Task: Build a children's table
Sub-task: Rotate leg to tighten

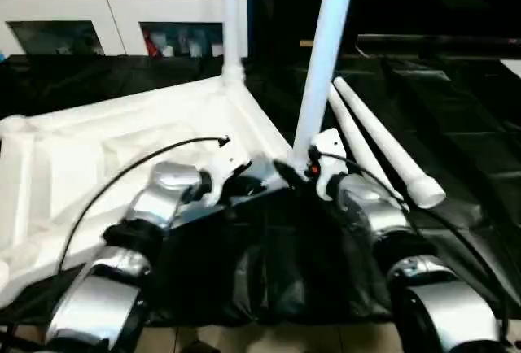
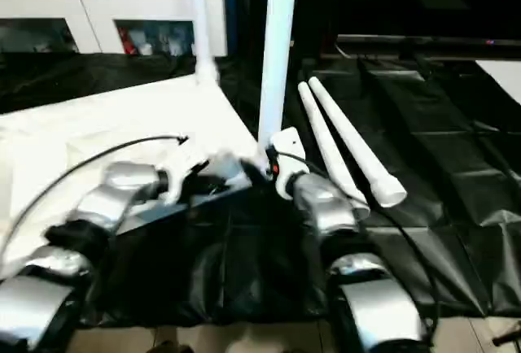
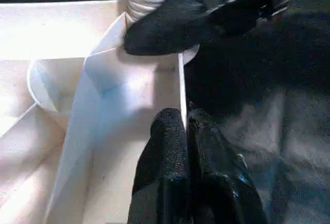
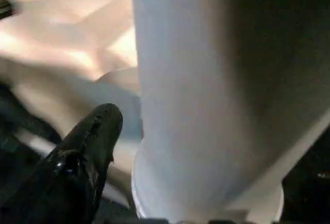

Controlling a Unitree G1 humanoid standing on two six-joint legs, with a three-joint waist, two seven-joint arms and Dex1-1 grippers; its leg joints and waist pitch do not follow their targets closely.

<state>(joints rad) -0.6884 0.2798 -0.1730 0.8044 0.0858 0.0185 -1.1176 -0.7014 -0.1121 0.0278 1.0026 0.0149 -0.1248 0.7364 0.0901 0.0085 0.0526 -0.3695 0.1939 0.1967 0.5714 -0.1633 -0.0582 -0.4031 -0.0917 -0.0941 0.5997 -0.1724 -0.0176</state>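
The tabletop lies upside down, ribbed underside up, across the left half of the head view on a black sheet; its near right corner sits at centre frame, between the two grippers; a second leg stands upright in the far corner socket, at upper centre; the near leg rises from the near right corner, leaning slightly right toward the top edge; two loose legs lie side by side on the sheet at centre right, close together only at their far ends, thick ends toward the lower right.

The left gripper is at the tabletop's near rim just left of the near corner; its fingers are pressed together, and in the left wrist view the thin rim edge runs up from between the tips, so they look to be pinching that rim; the right gripper is at the foot of the near leg; one black finger shows in the right wrist view just beside the leg's base, apart from it; whether the jaws are spread or gripping I cannot tell.

A white cabinet with glass doors runs along the upper left; a strip of pale floor shows along the bottom edge.
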